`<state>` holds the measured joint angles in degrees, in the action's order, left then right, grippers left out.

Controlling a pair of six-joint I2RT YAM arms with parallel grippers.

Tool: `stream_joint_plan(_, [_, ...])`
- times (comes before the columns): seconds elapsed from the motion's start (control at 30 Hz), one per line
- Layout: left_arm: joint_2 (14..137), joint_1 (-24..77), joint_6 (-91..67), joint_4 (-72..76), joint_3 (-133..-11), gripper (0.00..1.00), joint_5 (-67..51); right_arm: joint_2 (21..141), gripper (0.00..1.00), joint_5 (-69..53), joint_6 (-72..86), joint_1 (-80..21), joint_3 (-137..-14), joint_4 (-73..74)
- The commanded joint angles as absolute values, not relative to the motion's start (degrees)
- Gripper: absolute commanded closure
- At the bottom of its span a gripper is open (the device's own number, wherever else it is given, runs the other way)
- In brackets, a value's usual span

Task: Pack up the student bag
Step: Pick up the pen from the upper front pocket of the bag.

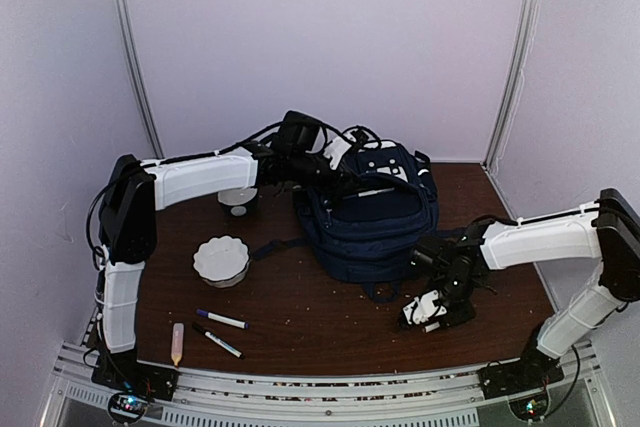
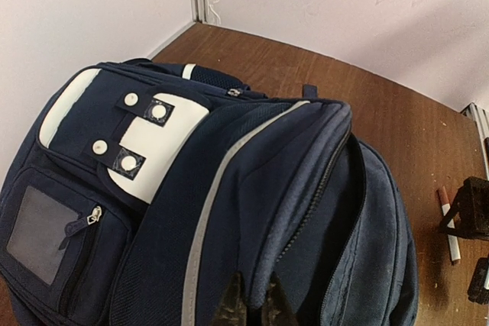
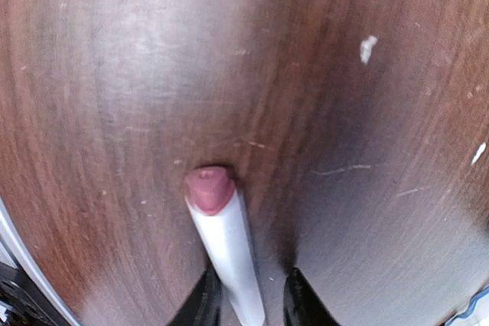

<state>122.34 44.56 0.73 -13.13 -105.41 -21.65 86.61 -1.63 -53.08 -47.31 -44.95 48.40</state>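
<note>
While the student bag (image 1: 375,227) sits toward the back of the table (image 1: 300,332), we see the left gripper (image 2: 252,307) pinched onto its opening edge. The right gripper (image 3: 248,303) straddles a pink-capped marker (image 3: 221,238), jaws parted.

A: Walls (image 1: 330,37) were plain pale lilac, evenly lit. Surface?
B: The surface (image 1: 300,332) was dark wood grain with white flecks (image 3: 367,48). Two metal uprights (image 1: 135,57) stood at the back, and a ribbed rail (image 1: 330,392) ran along the near edge.
</note>
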Motion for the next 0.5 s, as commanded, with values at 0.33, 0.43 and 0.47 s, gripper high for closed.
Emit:
stream_joint_plan(0.33, [119.4, 43.4, -0.4, -6.9, -106.3, 1.0, -22.9, 88.9, 0.96, -3.0, -51.2, -47.0, -49.0, 49.2])
stream_joint_plan(0.43, [119.4, 43.3, -0.4, -6.6, -106.2, 1.0, -22.9, 88.2, 0.97, -1.5, -52.2, -46.8, -52.6, 50.7])
stream_joint_plan(0.47, [119.4, 43.3, -0.5, -6.5, -106.1, 1.0, -23.0, 87.8, 0.97, -0.8, -52.6, -46.6, -54.1, 51.0])
